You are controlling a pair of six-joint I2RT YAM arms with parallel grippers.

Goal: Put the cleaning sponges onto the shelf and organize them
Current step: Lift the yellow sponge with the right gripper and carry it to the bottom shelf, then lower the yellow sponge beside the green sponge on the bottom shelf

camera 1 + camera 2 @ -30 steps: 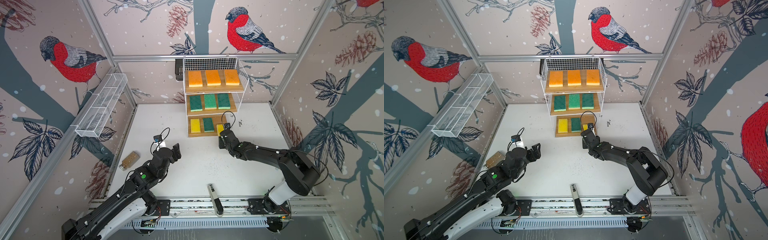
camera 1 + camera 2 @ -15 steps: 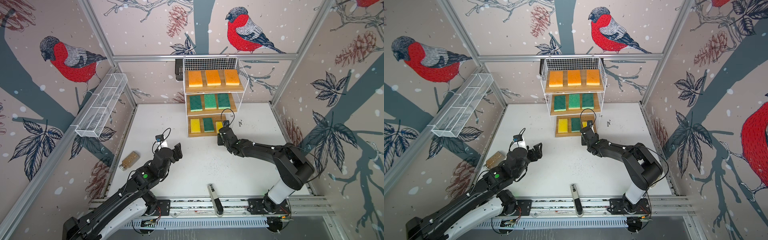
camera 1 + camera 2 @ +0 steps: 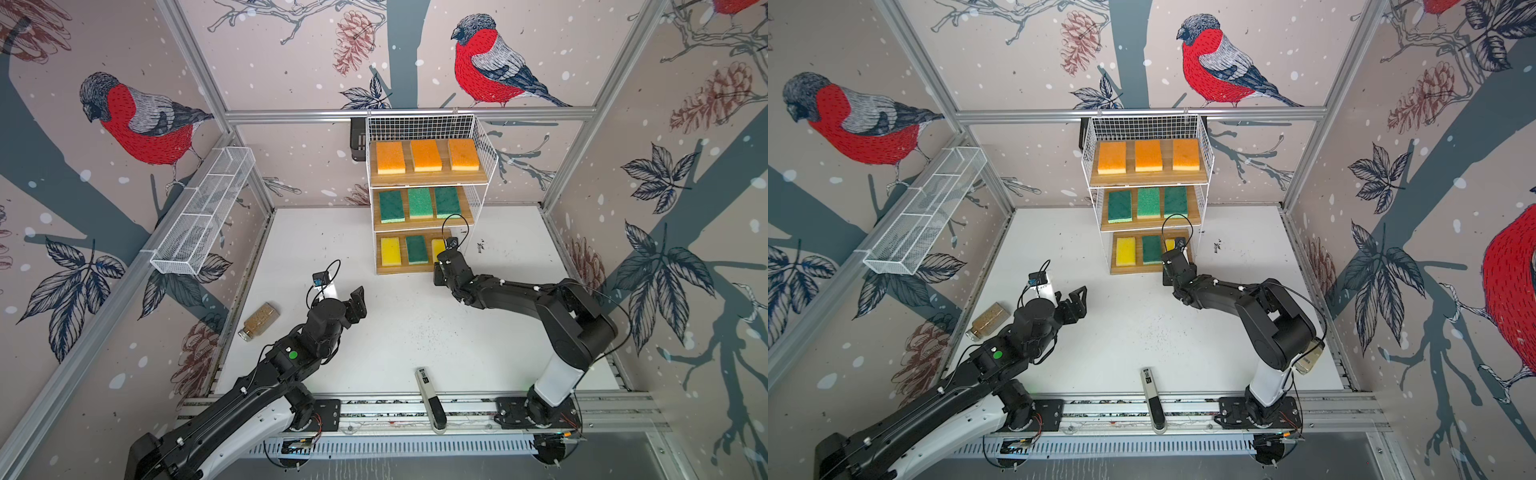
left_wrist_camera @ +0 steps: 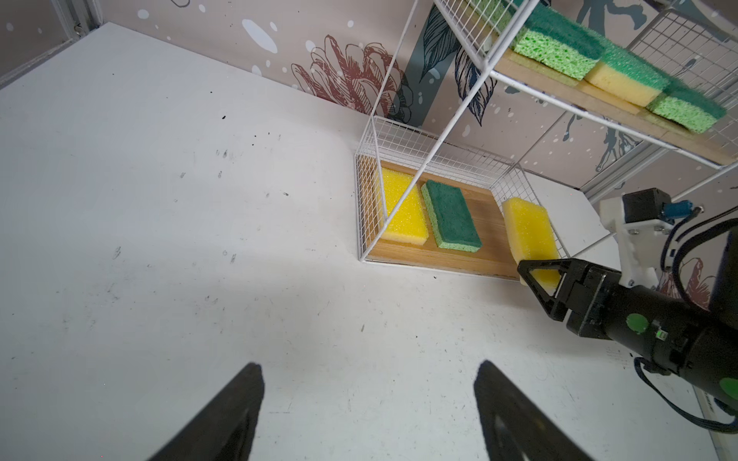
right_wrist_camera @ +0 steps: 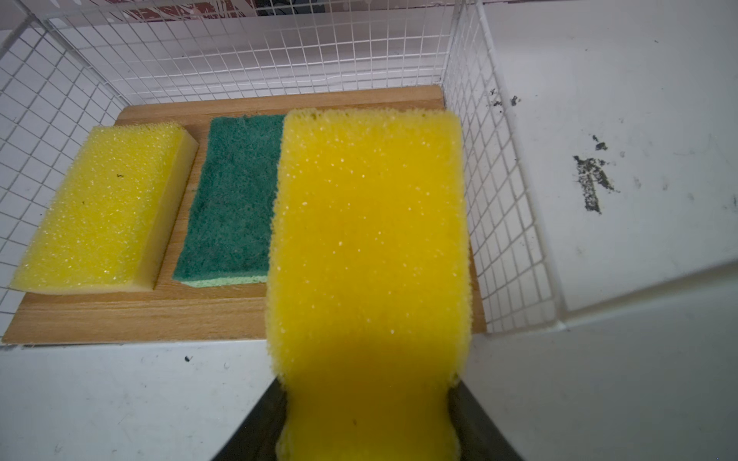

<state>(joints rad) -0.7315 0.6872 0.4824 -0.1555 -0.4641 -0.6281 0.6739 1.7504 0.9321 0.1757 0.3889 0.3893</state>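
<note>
The jaws of the right arm (image 3: pixel 511 291) are closed partway on the near end of a yellow sponge (image 5: pixel 367 239). They pinch it across its width so the foam is squeezed narrower at the grip, and the rest of the sponge sticks out ahead of them toward the far side. It hangs over the right end of the lowest board (image 5: pixel 139 319) of the shelf (image 3: pixel 419 126), just beside the right wire wall — whether its far end touches the wood cannot be told. In the left wrist view it sits tilted, not flat. On the same board, to its left, a green sponge (image 5: pixel 231 207) lies flat in the middle and a second yellow sponge (image 5: pixel 104 207) lies at the left end. Three green sponges (image 3: pixel 419 203) fill the middle board and three orange sponges (image 3: pixel 426 156) the top one. The jaws of the left arm (image 3: pixel 291 361) stand wide open with nothing between them, over the bare table (image 3: pixel 415 340) left of centre — well apart from the shelf and from every sponge.
</note>
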